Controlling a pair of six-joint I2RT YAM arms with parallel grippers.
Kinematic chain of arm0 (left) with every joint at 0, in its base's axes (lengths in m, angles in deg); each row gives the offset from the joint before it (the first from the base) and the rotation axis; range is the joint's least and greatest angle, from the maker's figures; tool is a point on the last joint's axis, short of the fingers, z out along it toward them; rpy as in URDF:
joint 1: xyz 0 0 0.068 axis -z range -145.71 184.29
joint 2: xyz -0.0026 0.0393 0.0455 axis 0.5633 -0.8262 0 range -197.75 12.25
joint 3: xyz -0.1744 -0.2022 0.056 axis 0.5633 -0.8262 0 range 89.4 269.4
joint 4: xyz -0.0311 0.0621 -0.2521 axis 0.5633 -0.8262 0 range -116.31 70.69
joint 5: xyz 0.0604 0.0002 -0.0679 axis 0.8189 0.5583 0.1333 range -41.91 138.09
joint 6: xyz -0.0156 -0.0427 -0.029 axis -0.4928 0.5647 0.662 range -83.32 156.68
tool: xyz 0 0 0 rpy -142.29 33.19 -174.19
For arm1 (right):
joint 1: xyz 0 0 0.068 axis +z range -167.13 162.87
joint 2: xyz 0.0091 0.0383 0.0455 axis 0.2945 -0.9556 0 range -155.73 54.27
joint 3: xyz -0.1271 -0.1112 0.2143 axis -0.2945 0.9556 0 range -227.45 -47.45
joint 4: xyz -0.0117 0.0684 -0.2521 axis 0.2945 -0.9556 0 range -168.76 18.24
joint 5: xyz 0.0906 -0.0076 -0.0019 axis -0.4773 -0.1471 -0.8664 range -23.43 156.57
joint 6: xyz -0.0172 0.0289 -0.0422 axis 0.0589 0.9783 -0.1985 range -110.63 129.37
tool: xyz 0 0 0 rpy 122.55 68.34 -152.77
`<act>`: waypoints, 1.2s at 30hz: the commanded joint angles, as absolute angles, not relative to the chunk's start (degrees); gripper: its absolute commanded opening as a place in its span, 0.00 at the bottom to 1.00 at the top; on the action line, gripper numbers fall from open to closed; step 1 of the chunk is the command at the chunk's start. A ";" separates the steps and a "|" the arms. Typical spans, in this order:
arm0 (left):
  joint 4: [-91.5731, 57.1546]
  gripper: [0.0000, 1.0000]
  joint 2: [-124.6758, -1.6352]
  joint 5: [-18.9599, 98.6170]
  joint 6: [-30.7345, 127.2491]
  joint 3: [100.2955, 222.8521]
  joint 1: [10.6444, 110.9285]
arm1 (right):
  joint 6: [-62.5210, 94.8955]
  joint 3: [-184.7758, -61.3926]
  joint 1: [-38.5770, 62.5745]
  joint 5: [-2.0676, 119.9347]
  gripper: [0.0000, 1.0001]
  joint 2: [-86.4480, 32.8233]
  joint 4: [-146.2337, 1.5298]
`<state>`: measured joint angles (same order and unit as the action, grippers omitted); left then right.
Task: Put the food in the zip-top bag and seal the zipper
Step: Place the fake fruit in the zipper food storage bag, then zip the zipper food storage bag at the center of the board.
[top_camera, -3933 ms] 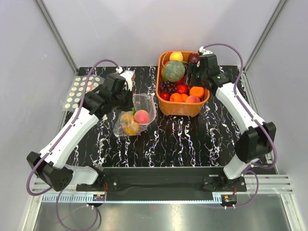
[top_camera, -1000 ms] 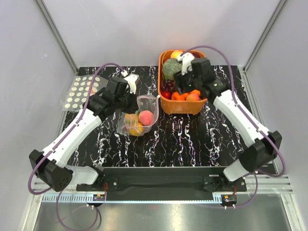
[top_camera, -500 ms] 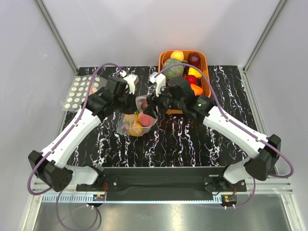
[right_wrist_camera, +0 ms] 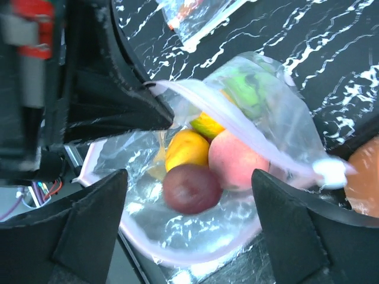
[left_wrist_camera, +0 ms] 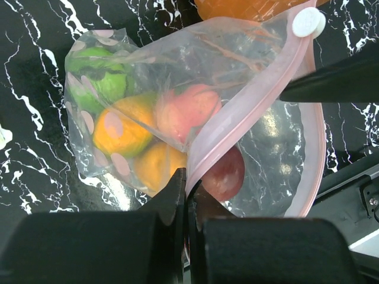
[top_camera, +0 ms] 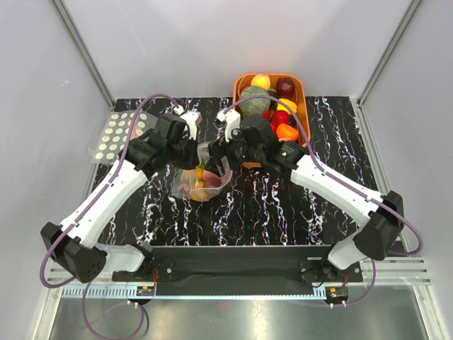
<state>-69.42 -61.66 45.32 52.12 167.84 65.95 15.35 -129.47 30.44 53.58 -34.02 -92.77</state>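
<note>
The zip-top bag lies open on the black marble table, clear with pink dots. It holds a peach, orange-yellow fruits and a green fruit. My left gripper is shut on the pink zipper strip and holds the mouth up. My right gripper is open just above the mouth, touching nothing. A dark red plum, slightly blurred, sits inside the mouth below its fingers; it also shows in the left wrist view. In the top view both grippers, left and right, meet at the bag.
An orange basket with several fruits and a melon stands at the back, just right of the bag. A second clear bag with cream dots lies at the back left. A white slider sits at the zipper's end.
My right arm has swung left from the basket to the bag's mouth. The dark red plum now lies inside the bag. My left gripper has kept its hold on the mouth edge.
</note>
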 commanded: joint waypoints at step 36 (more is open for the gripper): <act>-69.68 0.00 -58.94 45.72 52.15 170.09 65.31 | 50.94 -113.54 30.60 63.15 0.32 -25.54 -83.10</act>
<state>-70.47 -60.89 45.72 52.12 167.84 65.58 49.49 -112.49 30.44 61.43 -26.46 -86.19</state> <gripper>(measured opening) 0.012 0.357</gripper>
